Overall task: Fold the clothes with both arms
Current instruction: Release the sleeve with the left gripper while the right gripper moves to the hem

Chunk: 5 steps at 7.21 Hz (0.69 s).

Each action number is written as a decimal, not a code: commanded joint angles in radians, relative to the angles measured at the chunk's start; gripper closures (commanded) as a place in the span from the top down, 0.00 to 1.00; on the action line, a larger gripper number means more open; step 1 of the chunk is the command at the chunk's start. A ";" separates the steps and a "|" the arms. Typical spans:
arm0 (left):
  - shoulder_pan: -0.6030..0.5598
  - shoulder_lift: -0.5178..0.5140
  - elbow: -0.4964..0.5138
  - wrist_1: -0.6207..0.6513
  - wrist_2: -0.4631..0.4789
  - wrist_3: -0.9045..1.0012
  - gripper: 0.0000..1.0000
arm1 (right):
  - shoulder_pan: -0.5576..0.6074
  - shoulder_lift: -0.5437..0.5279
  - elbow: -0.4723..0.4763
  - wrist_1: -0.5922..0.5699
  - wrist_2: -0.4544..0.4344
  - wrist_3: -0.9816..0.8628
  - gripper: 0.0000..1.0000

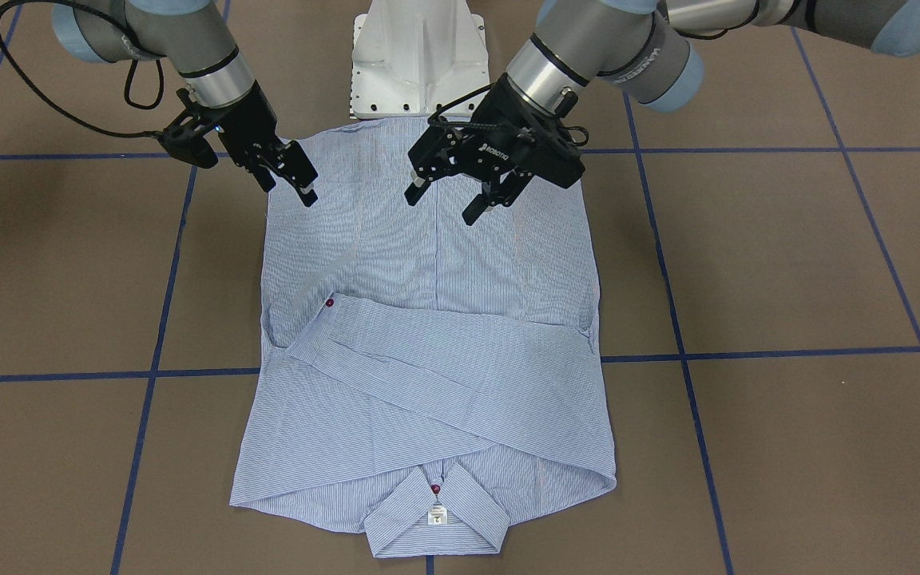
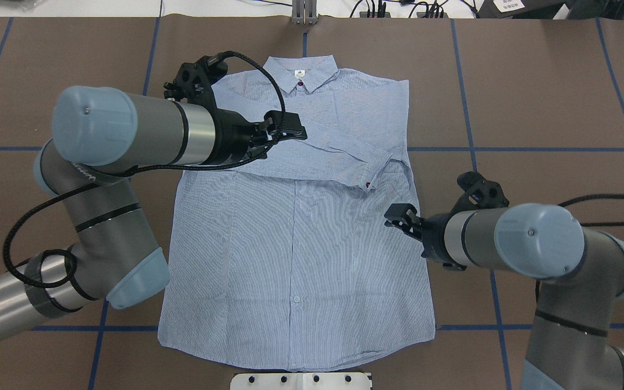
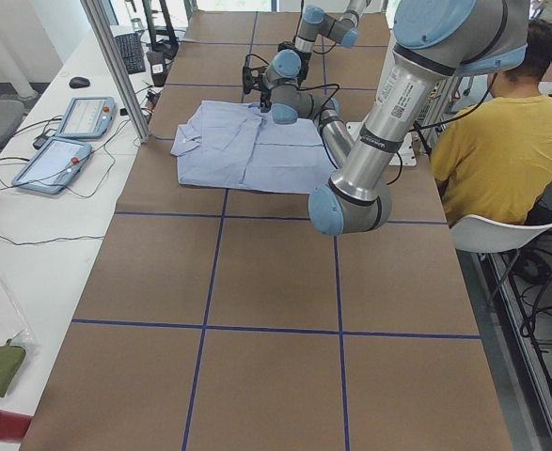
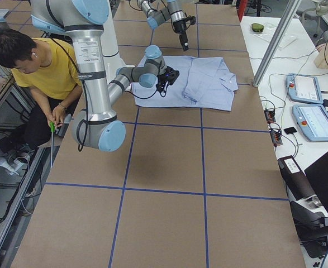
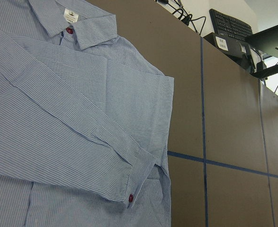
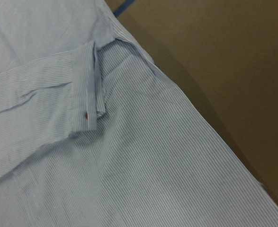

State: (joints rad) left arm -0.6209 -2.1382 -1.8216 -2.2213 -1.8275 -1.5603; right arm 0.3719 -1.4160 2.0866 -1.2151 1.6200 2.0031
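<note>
Underneath everything is a table (image 1: 787, 263) covered in matt brown sheeting, divided into large squares by blue tape lines. A white pedestal base (image 1: 416, 56) stands at the robot's edge. Along the far side runs a white bench with two tablet-like control panels (image 3: 69, 141), a keyboard (image 3: 130, 52) and loose cables, and a slanted metal post (image 3: 116, 66) rises beside them. A person in a yellow top (image 3: 501, 141) sits just behind the robot.

The shirt (image 1: 428, 375) lies flat in the middle of the table, its hem toward the base and its collar (image 1: 396, 527) at the far end. Both sleeves are folded across the chest, and one cuff (image 2: 369, 173) with a dark red button (image 1: 329, 303) ends near the robot's right side.

The left gripper (image 1: 444, 204) hangs above the shirt with its jaws spread wide and nothing between them. The right gripper (image 1: 291, 190) hangs above the shirt's right edge, jaws also apart and empty.

"ROBOTIQ" is printed in white on the left gripper's body. The small white neck label (image 1: 437, 517) carries a dark mark, too small to read.
</note>
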 commanded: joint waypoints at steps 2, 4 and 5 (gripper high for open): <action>-0.076 0.078 -0.044 0.003 -0.124 0.069 0.92 | -0.220 -0.044 0.131 -0.204 -0.202 0.168 0.99; -0.083 0.113 -0.041 0.003 -0.125 0.066 0.94 | -0.350 -0.050 0.144 -0.283 -0.315 0.317 0.98; -0.088 0.115 -0.039 0.003 -0.124 0.066 0.94 | -0.375 -0.052 0.144 -0.284 -0.330 0.392 0.98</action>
State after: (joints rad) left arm -0.7027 -2.0348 -1.8629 -2.2182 -1.9507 -1.4944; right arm 0.0484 -1.4648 2.2284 -1.4833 1.3295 2.2985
